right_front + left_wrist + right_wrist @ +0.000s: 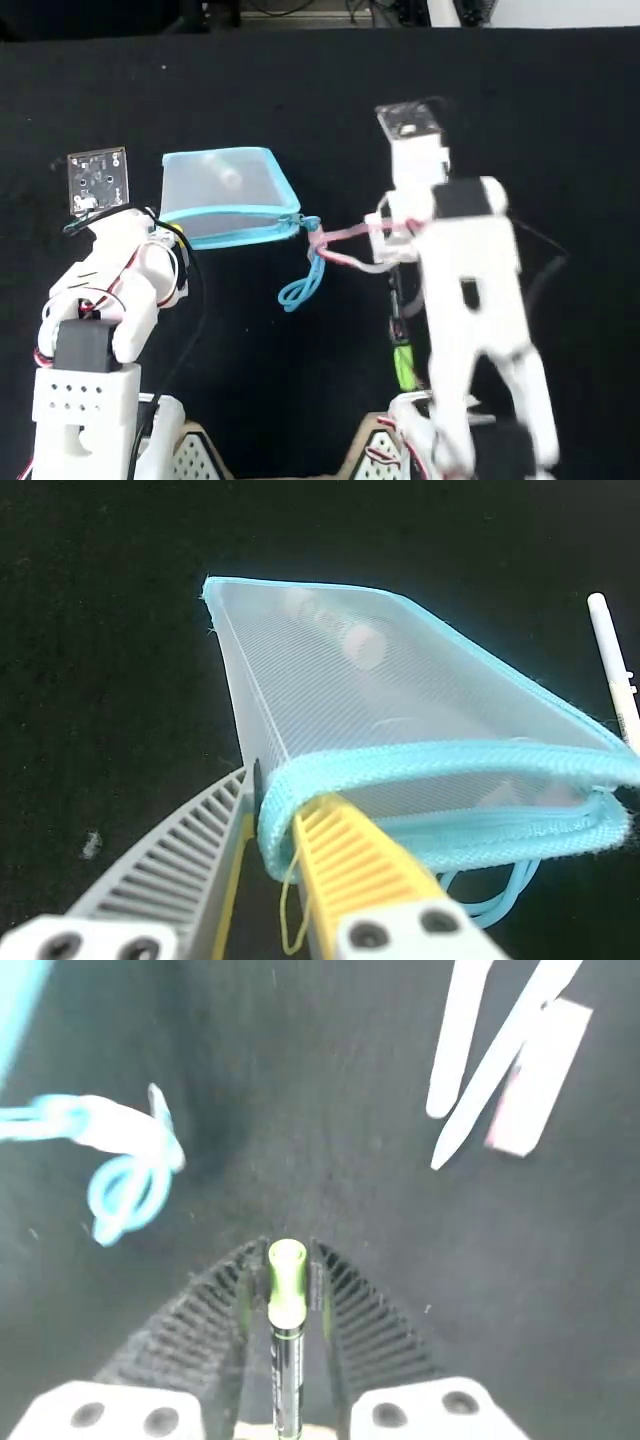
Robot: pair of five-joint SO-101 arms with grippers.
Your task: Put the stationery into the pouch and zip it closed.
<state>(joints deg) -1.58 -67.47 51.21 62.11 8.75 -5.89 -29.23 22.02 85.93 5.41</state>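
Observation:
The translucent pouch (225, 195) with blue trim lies left of centre, its mouth open. My left gripper (275, 800) is shut on the rim at one end of the mouth, the yellow finger (350, 870) inside and the grey finger (190, 850) outside. My right gripper (285, 1260) is shut on a dark pen with a green cap (285, 1280), held above the cloth; that pen (403, 362) shows beneath the right arm. Two white pens (480, 1050) and a pink eraser (535, 1080) lie on the table. The pouch's blue cord loop (125, 1185) trails beside them.
Black cloth covers the whole table (300, 90). The blue cord loop (300, 290) lies between the arms. Pale pink and white stationery (345, 238) sits partly under the right arm. A white pen (615, 670) lies just past the pouch.

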